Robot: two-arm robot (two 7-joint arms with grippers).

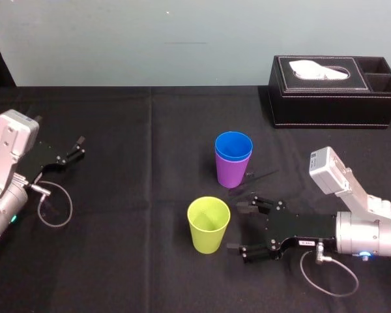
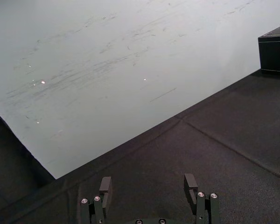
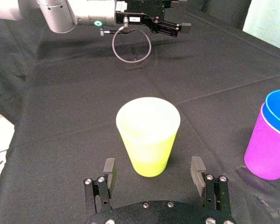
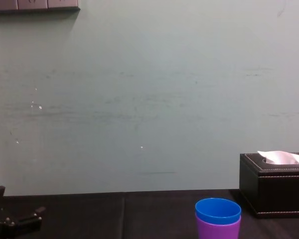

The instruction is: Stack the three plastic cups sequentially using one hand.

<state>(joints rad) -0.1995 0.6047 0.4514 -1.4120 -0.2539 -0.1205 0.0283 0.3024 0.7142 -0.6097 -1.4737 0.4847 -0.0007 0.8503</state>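
The blue cup (image 1: 233,145) sits nested inside the purple cup (image 1: 232,172) near the table's middle; the blue cup (image 4: 218,210) and purple cup (image 4: 217,229) also show in the chest view. The yellow-green cup (image 1: 208,223) stands upright alone, in front of them. My right gripper (image 1: 244,228) lies low just to its right, open, its fingers apart from the cup and nothing between them. In the right wrist view the yellow-green cup (image 3: 148,134) stands just beyond my right gripper (image 3: 153,171), with the purple cup (image 3: 269,148) and blue cup (image 3: 279,108) off to one side. My left gripper (image 1: 78,147) rests open at the far left.
A black tissue box (image 1: 335,89) stands at the back right of the black table (image 1: 130,261). A cable loop (image 1: 55,208) lies by the left arm. A pale wall (image 4: 139,99) runs behind the table.
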